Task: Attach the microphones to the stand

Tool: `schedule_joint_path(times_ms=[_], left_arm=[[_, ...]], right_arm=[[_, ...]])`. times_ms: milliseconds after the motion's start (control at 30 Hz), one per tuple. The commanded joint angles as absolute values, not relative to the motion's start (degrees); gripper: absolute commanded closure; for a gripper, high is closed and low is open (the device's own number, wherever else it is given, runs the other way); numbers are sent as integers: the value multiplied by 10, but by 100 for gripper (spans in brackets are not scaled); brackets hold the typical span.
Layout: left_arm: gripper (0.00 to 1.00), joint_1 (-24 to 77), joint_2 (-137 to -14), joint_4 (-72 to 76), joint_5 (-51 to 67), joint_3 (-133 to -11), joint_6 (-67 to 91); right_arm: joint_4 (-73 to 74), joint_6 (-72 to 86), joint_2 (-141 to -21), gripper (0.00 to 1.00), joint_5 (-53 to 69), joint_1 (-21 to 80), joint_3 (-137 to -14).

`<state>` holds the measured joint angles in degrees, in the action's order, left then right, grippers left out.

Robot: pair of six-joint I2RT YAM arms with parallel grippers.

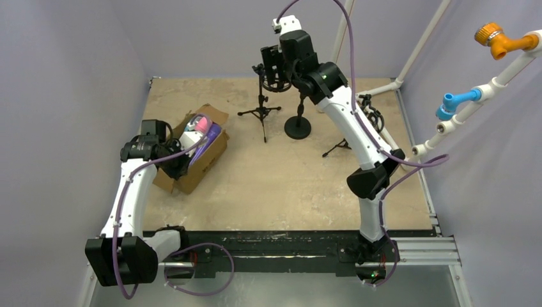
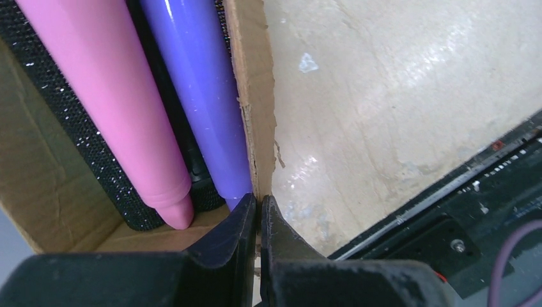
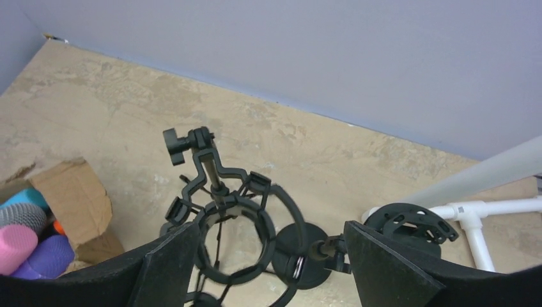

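Several microphones lie in a cardboard box [image 1: 203, 153] at the left. The left wrist view shows a pink one [image 2: 108, 109], a purple one [image 2: 198, 96] and a black glittery one [image 2: 70, 128]. My left gripper [image 2: 259, 201] is shut on the box's side wall [image 2: 252, 128], next to the purple microphone. My right gripper [image 3: 271, 233] is open and empty, high above the stands at the back [image 1: 271, 77]. A black shock-mount ring [image 3: 233, 240] on the tripod stand [image 1: 261, 110] sits between and below its fingers. Rounded microphone heads, teal [image 3: 25, 197] and pink [image 3: 16, 246], show in the box.
A round-base stand [image 1: 298, 125] stands right of the tripod. A third stand with a shock mount [image 1: 369, 114] is by the right edge. White pipes [image 1: 409, 70] run along the back right corner. Walls enclose the table.
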<state>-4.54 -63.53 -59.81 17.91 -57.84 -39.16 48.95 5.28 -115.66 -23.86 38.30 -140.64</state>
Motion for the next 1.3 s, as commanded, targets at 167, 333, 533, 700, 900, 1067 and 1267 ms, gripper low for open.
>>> schedule_joint_path(times_ms=[167,333,533,700,900,1067,1267], left_arm=[[95,-50,-606,-673,260,-629,-410],[63,-51,-591,-709,297,-740,-341],[51,-52,-592,-683,232,-837,-273],[52,-60,-638,-622,127,-777,-283],[52,-114,-700,-526,66,-687,-278],[45,-145,-746,-483,50,-672,-265],[36,-147,-782,-463,91,-667,-258]], right_arm=[[467,85,-1065,16,-217,378,-1389],[462,70,-1041,18,-270,447,-1370],[427,117,-1004,20,-255,546,-1240],[347,210,-975,24,-178,577,-1091],[273,297,-985,27,-121,595,-1006],[233,331,-1023,28,-109,607,-1004],[204,371,-1073,29,-65,612,-1021]])
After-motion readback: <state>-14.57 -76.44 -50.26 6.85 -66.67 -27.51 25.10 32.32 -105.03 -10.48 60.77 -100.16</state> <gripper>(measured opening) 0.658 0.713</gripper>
